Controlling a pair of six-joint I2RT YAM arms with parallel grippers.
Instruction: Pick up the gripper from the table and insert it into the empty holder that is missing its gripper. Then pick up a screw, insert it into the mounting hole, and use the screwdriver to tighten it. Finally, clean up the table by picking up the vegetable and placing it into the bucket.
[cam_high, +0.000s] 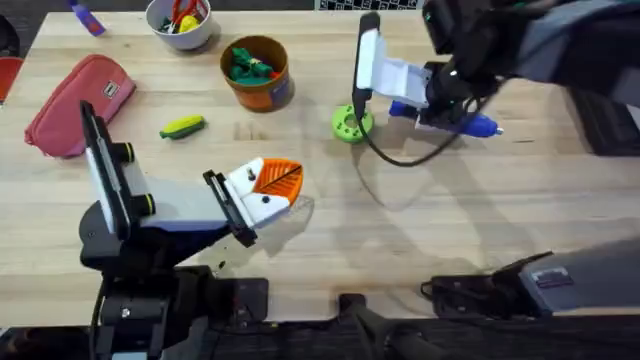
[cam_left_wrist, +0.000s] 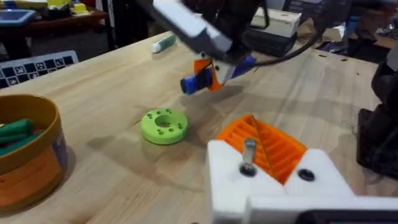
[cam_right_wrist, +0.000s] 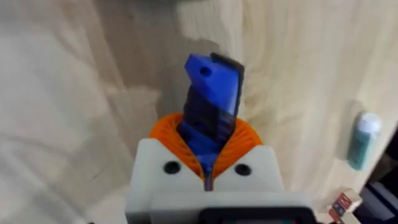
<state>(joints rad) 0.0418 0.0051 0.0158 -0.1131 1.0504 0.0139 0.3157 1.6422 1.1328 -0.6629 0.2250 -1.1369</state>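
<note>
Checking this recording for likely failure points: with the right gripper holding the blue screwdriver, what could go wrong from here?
The right gripper clamps the screwdriver at a slant, so it might slip or twist once pressed down. A black cable loops beside the green disc and could drag it. The corn cob lies outside the bucket, which already holds green toys, so the cleanup may be missed.

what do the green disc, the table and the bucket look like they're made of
Green disc: matte moulded or printed plastic, judging by its uniform colour and crisp holes. Table: light wood, with visible grain and plank seams, smooth finish. Bucket: probably plastic or coated card, with a smooth orange wall; cannot tell which.
</note>
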